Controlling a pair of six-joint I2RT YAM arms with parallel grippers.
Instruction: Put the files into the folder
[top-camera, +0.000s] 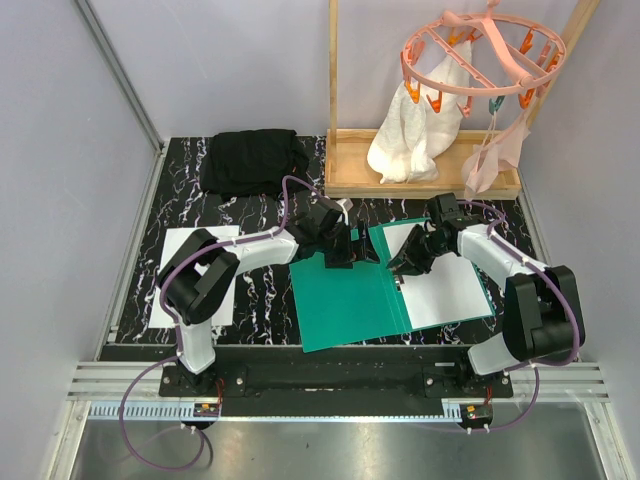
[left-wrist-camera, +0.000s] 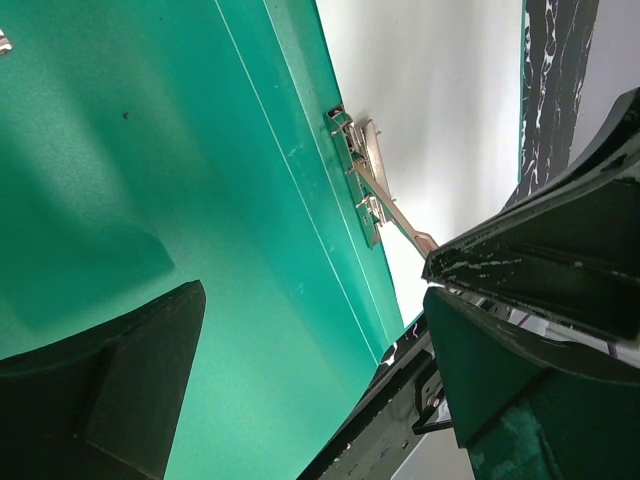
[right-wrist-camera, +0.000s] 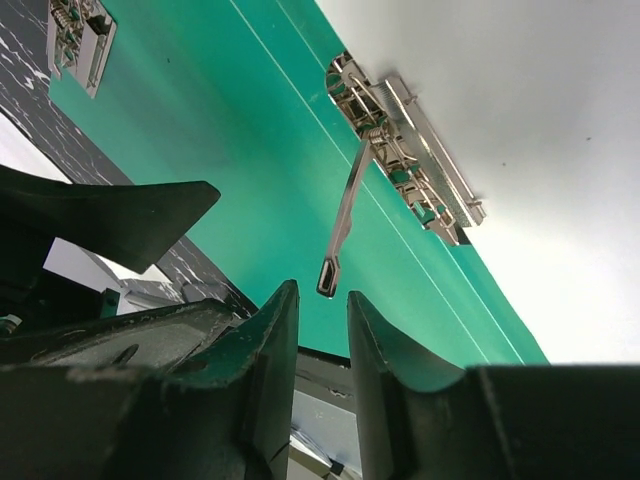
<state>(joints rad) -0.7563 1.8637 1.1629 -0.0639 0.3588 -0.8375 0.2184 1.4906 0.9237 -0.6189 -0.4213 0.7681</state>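
The teal folder (top-camera: 345, 300) lies open at the table's middle. One white file (top-camera: 450, 290) rests on its right half, beside the metal clip (right-wrist-camera: 410, 150). The other file (top-camera: 180, 262) lies flat at the left, partly under my left arm. My left gripper (top-camera: 352, 248) is open wide over the folder's far edge (left-wrist-camera: 250, 200), nothing between its fingers (left-wrist-camera: 100, 390). My right gripper (right-wrist-camera: 320, 292) hovers at the spine, its jaws a narrow gap apart. The clip's raised lever (right-wrist-camera: 340, 235) ends just ahead of the fingertips, touching neither.
A folded black cloth (top-camera: 252, 160) lies at the back left. A wooden tray (top-camera: 420, 182) with white cloth stands at the back right, under a pink peg hanger (top-camera: 480, 55). A second clip (right-wrist-camera: 78, 40) sits on the folder's left flap.
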